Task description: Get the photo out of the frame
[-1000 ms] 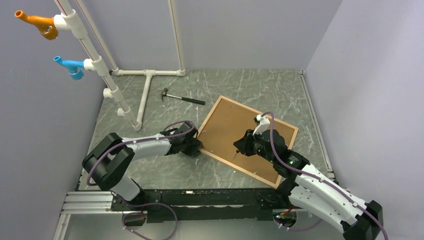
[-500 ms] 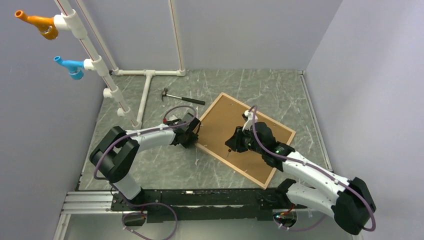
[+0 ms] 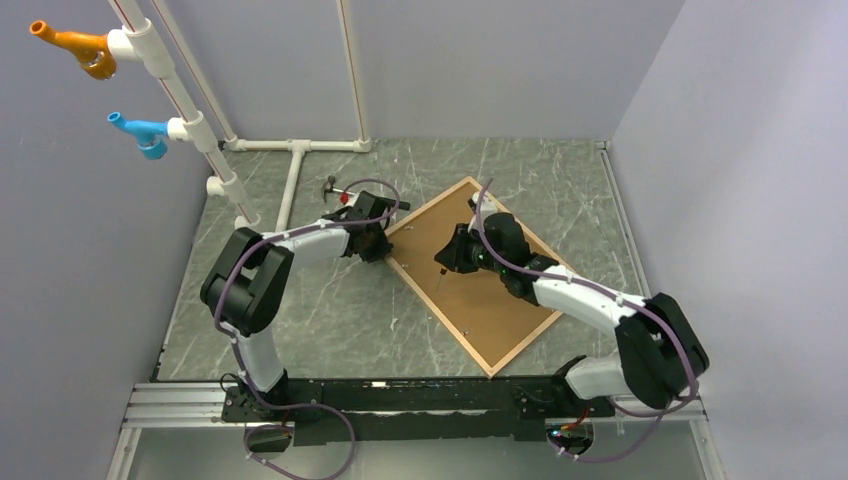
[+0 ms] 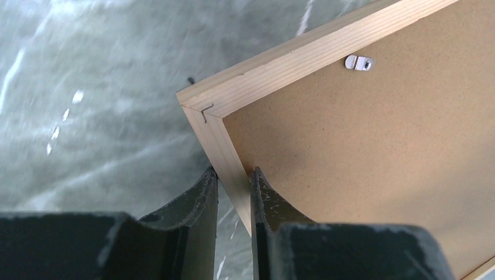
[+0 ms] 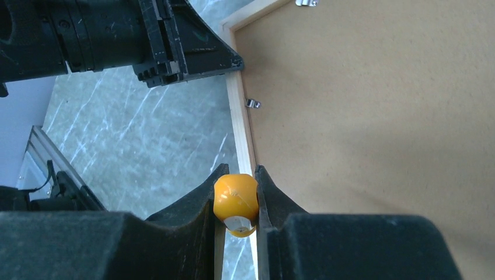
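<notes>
The frame (image 3: 440, 318), light wood, lies face down on the grey table. Inside it only the brown back of the photo (image 3: 495, 300) shows; the printed side is hidden. My left gripper (image 3: 378, 250) is shut on the frame's rim beside its left corner. In the left wrist view the gripper (image 4: 233, 172) pinches the wooden edge of the frame (image 4: 280, 64), next to the photo back (image 4: 379, 146). My right gripper (image 5: 240, 169) is shut on a screwdriver's orange handle (image 5: 235, 195), above the frame rim (image 5: 242, 134). The screwdriver's thin shaft (image 3: 439, 270) points down at the board.
Small metal clips (image 4: 358, 62) (image 5: 252, 104) sit along the rim's inner side. A hammer (image 3: 330, 185) lies just beyond the left arm. A white pipe stand (image 3: 290, 190) with an orange hook (image 3: 75, 47) and a blue hook (image 3: 140, 132) occupies the far left.
The left gripper closed on the frame's rim. The frame turned clockwise and slid toward the far side, with both arms reaching farther out. The right gripper kept the screwdriver.
</notes>
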`<state>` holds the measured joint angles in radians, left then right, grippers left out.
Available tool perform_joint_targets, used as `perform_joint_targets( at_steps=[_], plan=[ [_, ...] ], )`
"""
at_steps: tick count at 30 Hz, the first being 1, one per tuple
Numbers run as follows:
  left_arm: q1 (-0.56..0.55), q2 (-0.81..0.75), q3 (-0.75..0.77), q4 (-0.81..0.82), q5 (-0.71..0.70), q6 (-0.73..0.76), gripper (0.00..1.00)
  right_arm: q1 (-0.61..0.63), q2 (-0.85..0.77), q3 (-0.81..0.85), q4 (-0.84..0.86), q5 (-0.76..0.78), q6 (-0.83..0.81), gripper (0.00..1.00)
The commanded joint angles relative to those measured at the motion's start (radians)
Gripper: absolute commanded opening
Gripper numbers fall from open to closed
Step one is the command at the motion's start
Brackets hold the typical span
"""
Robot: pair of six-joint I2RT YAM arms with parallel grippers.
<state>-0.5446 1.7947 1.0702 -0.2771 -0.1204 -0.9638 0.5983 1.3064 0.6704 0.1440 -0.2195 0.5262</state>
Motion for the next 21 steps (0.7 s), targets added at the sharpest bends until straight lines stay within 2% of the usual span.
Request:
perform_joint_targets(
  at_steps=[1,7,12,21],
  plan=[
    [0.020,0.070,0.035,0.057,0.109,0.259,0.00,-0.019,0.084,0.093,0.119,-0.019,-0.030,0.00],
    [0.030,0.111,0.039,0.145,0.224,0.350,0.00,-0.057,0.274,0.198,0.202,-0.082,-0.014,0.00],
    [0.041,0.116,0.021,0.196,0.273,0.373,0.00,-0.081,0.438,0.301,0.271,-0.174,-0.027,0.00],
    [0.090,0.150,0.040,0.232,0.362,0.391,0.00,-0.148,0.639,0.442,0.329,-0.303,-0.035,0.00]
  ],
)
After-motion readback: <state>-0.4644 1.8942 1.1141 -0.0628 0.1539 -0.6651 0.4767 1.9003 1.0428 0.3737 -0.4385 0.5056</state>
